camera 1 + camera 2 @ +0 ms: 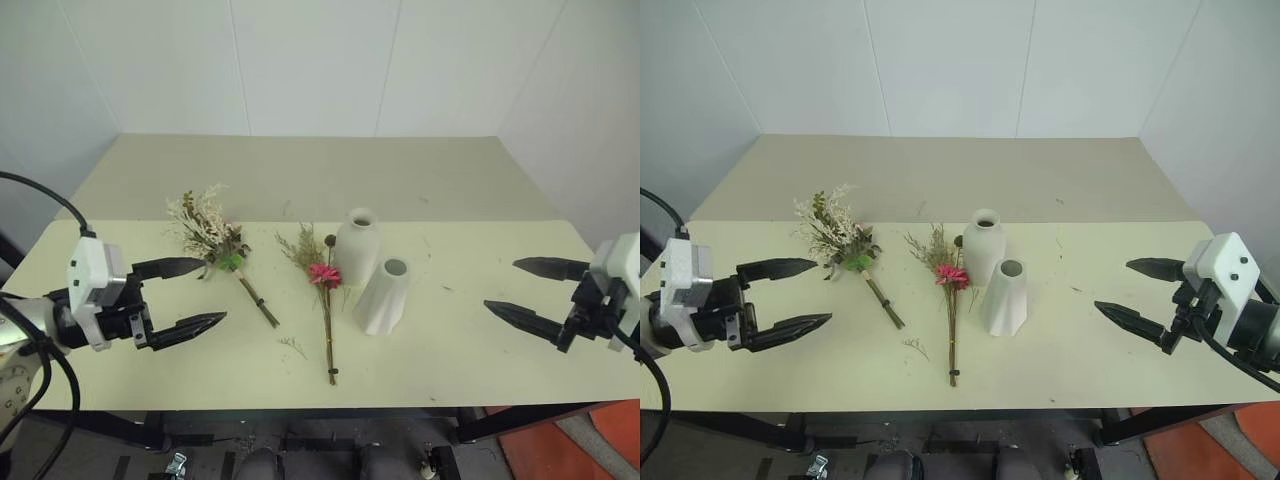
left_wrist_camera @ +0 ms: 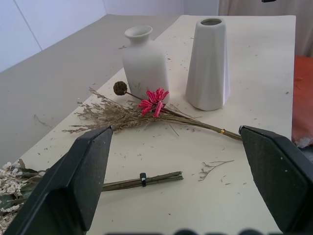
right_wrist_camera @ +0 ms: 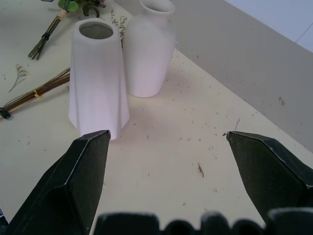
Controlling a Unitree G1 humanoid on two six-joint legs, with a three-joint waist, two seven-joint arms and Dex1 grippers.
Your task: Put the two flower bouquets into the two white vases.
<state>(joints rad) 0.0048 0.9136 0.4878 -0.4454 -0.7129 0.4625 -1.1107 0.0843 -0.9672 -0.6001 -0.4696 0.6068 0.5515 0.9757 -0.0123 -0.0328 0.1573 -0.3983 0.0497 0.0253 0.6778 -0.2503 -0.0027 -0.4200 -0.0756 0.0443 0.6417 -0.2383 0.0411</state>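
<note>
A: Bouquets, two, both lying flat on the worktop (image 1: 470, 350). What distinguishes them?

B: The bushy bouquet (image 1: 213, 238) has cream sprigs, green leaves and a bound stem pointing toward the near edge. The slim bouquet (image 1: 322, 285) carries a bright pink daisy-like flower, dried grasses and a brown seed ball, its long stem also running toward the near edge.

A: And the vases?

B: Both matte white, upright and empty. The bottle-shaped vase (image 1: 357, 246) stands just beside the slim bouquet's head; the faceted cone vase (image 1: 384, 297) stands just in front of it, nearly touching.

A: Grippers?

B: The left gripper (image 1: 183, 297) hovers near the bushy bouquet, fingers spread wide, holding nothing. The right gripper (image 1: 535, 293) hovers well apart from the vases, fingers likewise parted and empty.

A: Setting?

B: A pale yellow-green worktop flecked with plant debris, white walls behind.
</note>
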